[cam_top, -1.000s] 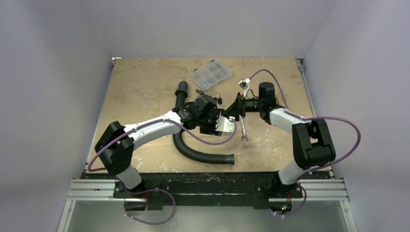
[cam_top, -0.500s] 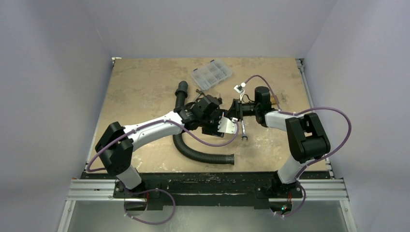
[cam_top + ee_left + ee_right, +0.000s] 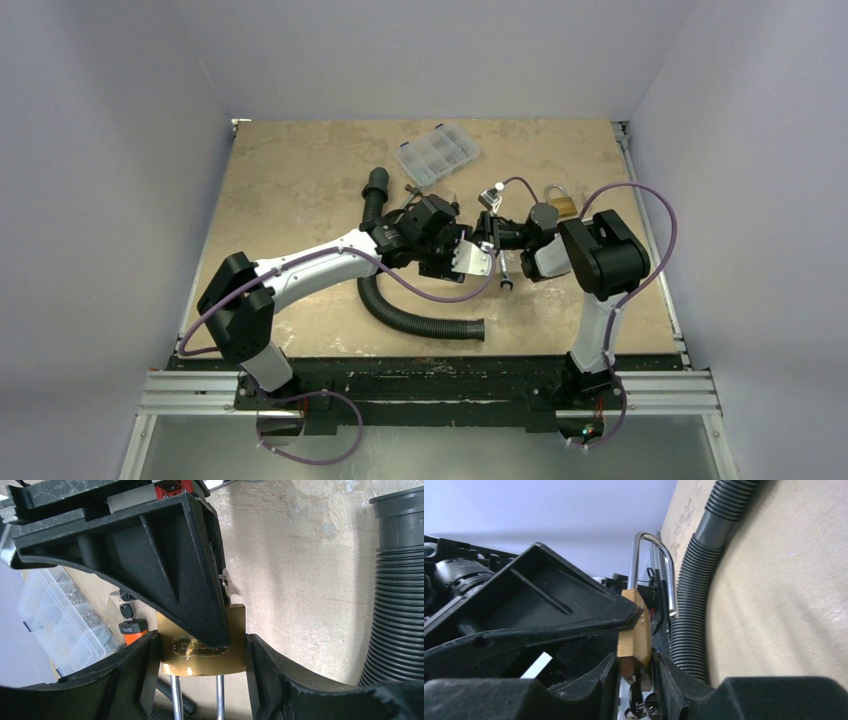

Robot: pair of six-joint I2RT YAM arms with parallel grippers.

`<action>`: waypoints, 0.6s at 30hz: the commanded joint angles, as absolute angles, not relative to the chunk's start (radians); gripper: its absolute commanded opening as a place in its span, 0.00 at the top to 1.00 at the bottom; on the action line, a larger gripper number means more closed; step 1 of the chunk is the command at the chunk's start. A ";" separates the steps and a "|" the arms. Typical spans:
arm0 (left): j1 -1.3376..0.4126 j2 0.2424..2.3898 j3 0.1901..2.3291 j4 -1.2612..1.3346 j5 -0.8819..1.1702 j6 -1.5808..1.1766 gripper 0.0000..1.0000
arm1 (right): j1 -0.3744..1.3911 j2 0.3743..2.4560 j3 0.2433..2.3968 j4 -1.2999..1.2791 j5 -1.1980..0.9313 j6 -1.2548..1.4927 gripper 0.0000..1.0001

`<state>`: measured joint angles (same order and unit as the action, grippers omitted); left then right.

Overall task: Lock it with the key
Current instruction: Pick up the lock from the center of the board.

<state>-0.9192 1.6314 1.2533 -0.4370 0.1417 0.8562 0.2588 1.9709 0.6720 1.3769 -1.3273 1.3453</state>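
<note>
A brass padlock [image 3: 200, 662] hangs above the table, with my left gripper [image 3: 201, 647] shut on its two narrow sides. Its steel shackle [image 3: 651, 565] points away from my right gripper [image 3: 636, 662]. The key [image 3: 638, 685] sticks out of the padlock's [image 3: 634, 630] bottom end with a ring on it. My right gripper's fingers [image 3: 609, 680] stand close on either side of that end and the key. Whether they touch is unclear. In the top view both grippers meet at mid-table, left [image 3: 455, 250] and right [image 3: 485, 240].
A second brass padlock [image 3: 560, 203] lies behind the right arm. A black corrugated hose [image 3: 400, 310] curves under the left arm. A wrench [image 3: 503, 272] lies below the grippers. A clear organizer box [image 3: 437, 152] sits at the back, and an orange-handled tool [image 3: 132, 628] lies beside it.
The right arm folded in toward the left gripper, and its jaws narrowed around the padlock's key end. The left arm held still with the padlock.
</note>
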 commanded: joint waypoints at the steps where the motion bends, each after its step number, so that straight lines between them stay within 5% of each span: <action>1: -0.927 1.609 1.316 -0.380 0.146 0.864 0.78 | 0.261 1.934 0.664 1.787 -1.334 1.496 0.67; 7: -0.928 1.615 1.317 -0.378 0.152 0.854 0.78 | 0.260 1.932 0.672 1.787 -1.323 1.512 0.83; 10: -0.930 1.614 1.316 -0.380 0.158 0.843 0.75 | 0.260 1.917 0.674 1.786 -1.319 1.513 0.99; 17: -0.898 1.588 1.352 -0.414 0.187 0.729 0.06 | 0.224 1.859 0.661 1.775 -1.292 1.488 1.00; 18: -0.874 1.580 1.363 -0.425 0.226 0.703 0.02 | 0.213 1.850 0.660 1.775 -1.287 1.485 1.00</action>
<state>-0.9154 1.6318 1.2945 -0.4397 0.1482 0.7979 0.2432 1.9377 0.6601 1.4891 -1.3235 1.4693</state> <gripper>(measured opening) 0.887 0.295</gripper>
